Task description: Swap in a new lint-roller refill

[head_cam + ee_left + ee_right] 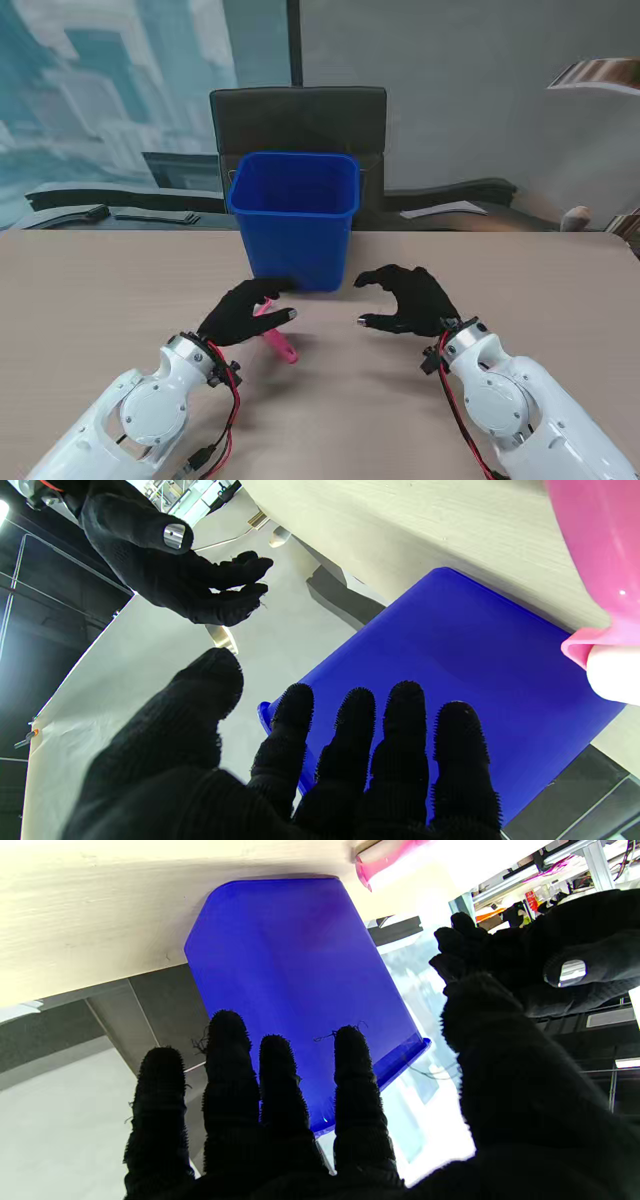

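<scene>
A pink lint roller (pixel 279 343) lies on the table, its handle end sticking out toward me from under my left hand (pixel 243 310). The left wrist view shows the roller (pixel 595 555) large and blurred beside my spread fingers (pixel 350 740), with a white end (pixel 612 675); nothing is between the fingers. My right hand (pixel 410 300) hovers open to the right of it, fingers curled and apart, holding nothing. The right wrist view shows the roller (pixel 385 855) beyond the bin's corner and the left hand (pixel 530 960) opposite. I see no separate refill.
A blue plastic bin (pixel 295 215) stands upright on the table just beyond both hands, between them. A dark chair (pixel 298 115) is behind the table's far edge. Bare tabletop (pixel 100 290) lies to either side.
</scene>
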Robot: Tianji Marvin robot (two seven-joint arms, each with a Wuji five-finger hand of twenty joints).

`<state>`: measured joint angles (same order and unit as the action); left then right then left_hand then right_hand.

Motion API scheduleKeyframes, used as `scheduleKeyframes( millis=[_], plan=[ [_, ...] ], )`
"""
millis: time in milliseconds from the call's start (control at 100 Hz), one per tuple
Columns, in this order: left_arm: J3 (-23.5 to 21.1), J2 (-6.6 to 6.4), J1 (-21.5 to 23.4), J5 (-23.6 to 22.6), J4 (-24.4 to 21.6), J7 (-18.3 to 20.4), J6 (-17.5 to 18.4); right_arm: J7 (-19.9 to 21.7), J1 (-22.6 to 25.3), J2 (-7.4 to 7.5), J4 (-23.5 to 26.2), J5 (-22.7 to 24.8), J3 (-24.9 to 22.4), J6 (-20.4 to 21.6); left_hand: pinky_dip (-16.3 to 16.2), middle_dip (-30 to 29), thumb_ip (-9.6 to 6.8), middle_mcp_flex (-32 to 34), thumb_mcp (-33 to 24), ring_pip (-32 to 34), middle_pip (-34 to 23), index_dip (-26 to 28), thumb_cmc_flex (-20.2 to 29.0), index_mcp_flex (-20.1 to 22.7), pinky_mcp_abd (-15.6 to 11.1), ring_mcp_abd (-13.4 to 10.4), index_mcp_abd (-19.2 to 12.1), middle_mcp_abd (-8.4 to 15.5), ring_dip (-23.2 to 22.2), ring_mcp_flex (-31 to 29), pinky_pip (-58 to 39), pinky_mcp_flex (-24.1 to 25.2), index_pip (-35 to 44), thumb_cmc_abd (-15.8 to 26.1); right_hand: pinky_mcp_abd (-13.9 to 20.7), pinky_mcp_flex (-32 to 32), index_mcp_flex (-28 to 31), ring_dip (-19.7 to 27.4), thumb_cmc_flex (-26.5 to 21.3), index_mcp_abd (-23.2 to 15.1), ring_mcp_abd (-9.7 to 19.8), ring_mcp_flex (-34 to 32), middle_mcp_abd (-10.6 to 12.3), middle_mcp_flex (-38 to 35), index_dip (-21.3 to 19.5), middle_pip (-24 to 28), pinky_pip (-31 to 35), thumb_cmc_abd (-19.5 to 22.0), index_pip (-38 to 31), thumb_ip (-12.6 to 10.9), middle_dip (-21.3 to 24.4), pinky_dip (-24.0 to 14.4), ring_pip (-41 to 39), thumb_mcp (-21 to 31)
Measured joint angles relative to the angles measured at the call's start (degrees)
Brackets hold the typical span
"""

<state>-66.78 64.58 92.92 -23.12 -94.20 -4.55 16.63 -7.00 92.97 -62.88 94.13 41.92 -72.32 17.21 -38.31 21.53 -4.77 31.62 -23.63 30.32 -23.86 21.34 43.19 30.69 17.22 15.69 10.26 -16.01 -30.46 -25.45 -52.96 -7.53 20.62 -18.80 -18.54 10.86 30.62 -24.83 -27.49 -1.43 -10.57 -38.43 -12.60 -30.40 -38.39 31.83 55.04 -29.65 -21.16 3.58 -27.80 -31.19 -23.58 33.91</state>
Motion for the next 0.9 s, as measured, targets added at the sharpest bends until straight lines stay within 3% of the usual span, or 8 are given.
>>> scheduleKeyframes(
  millis=[220, 350, 500, 620, 700, 900],
  plan=[
    [-0.36, 0.07, -0.17, -0.77, -0.02, -0.39, 0.02, 0.91, 0.14, 0.11, -0.04, 0.25, -0.17, -0.54, 0.0, 0.0, 0.0, 0.0, 0.0, 0.0, 0.0, 0.0, 0.0, 0.0, 0.0, 0.0, 0.13, 0.0, 0.0, 0.0, 0.0, 0.0, 0.0, 0.0, -0.02, 0.0, 0.0, 0.0, -0.62, 0.0, 0.0, 0.0, 0.0, -0.02, 0.0, 0.01, 0.0, 0.67, 0.0, 0.0, 0.0, 0.0, -0.06, -0.1],
    [-1.6, 0.2, 0.77, -5.77, -0.68, -2.84, -0.29, 1.05, 0.29, 0.2, 0.08, 0.62, -0.38, -0.97, 0.0, 0.0, 0.0, 0.0, 0.0, 0.0, 0.0, -0.01, 0.0, 0.02, 0.0, 0.09, 0.28, 0.0, 0.0, 0.0, 0.0, 0.0, 0.0, 0.0, -0.03, 0.0, 0.0, 0.0, -0.62, 0.0, 0.0, 0.0, 0.0, -0.02, 0.0, 0.01, 0.0, 0.67, 0.0, 0.0, 0.0, 0.0, -0.07, -0.66],
    [-2.78, 0.15, 1.97, -17.96, -2.31, -6.58, -6.02, 1.69, 0.22, 0.27, -0.03, 0.29, -0.35, -1.59, 0.0, 0.0, 0.0, 0.0, 0.02, 0.0, -0.37, -0.01, 0.0, 0.11, 0.08, 0.91, 1.61, -0.01, 0.0, 0.0, 0.0, 0.02, -0.16, 0.0, -0.42, 0.0, 0.0, 0.0, -0.66, 0.0, 0.0, -0.01, 0.0, -0.02, 0.0, 0.01, 0.0, 1.93, 0.0, 0.0, 0.0, 0.0, -0.68, -1.0],
    [-4.02, -0.31, 2.55, -19.44, -3.2, -5.53, -9.83, 1.74, -0.07, 0.29, -0.67, -0.31, -0.07, -1.64, -0.31, 0.0, 0.01, 0.0, 1.76, -0.01, -0.37, -0.04, 0.0, 0.68, 0.68, 1.88, 2.42, -0.66, 0.0, 0.0, 0.0, 0.39, -1.51, 0.0, -0.43, 0.0, 0.0, 0.0, -0.69, 0.0, 0.0, -0.01, 0.0, -0.02, 0.0, 0.01, 0.0, 2.04, 0.0, 0.0, 0.0, 0.0, -0.68, -1.52],
    [-4.34, -0.75, 2.6, -23.67, -3.28, -5.43, -12.39, 1.65, -0.32, 0.29, -1.34, -0.57, 0.21, -1.59, -0.36, 0.0, 0.01, 0.0, 2.72, -0.01, -0.38, -0.68, 0.0, 1.32, 0.91, 2.41, 3.26, -1.25, 0.0, 0.0, 0.0, 0.59, -2.94, 0.0, -0.44, 0.0, 0.0, 0.0, -0.7, 0.01, 0.0, -0.01, 0.0, -0.02, 0.0, 0.0, 0.0, 2.04, 0.0, 0.0, 0.0, 0.0, -0.69, -1.52],
    [-3.86, -1.36, 1.39, -26.54, -1.3, -5.97, -15.26, 1.5, -1.02, 0.28, -2.93, -1.36, 1.12, -1.51, -0.46, 0.0, 0.01, 0.0, 3.64, 0.0, -0.34, -1.35, 0.06, 1.33, 0.99, 2.66, 3.84, -1.35, 0.0, 0.12, 0.01, 0.79, -4.62, 0.0, -0.45, 0.0, 0.0, 0.0, -0.73, 0.01, 0.0, -0.01, 0.0, -0.03, 0.0, 0.01, 0.0, 2.04, 0.0, 0.0, 0.0, 0.0, -0.7, -1.52]
  ],
)
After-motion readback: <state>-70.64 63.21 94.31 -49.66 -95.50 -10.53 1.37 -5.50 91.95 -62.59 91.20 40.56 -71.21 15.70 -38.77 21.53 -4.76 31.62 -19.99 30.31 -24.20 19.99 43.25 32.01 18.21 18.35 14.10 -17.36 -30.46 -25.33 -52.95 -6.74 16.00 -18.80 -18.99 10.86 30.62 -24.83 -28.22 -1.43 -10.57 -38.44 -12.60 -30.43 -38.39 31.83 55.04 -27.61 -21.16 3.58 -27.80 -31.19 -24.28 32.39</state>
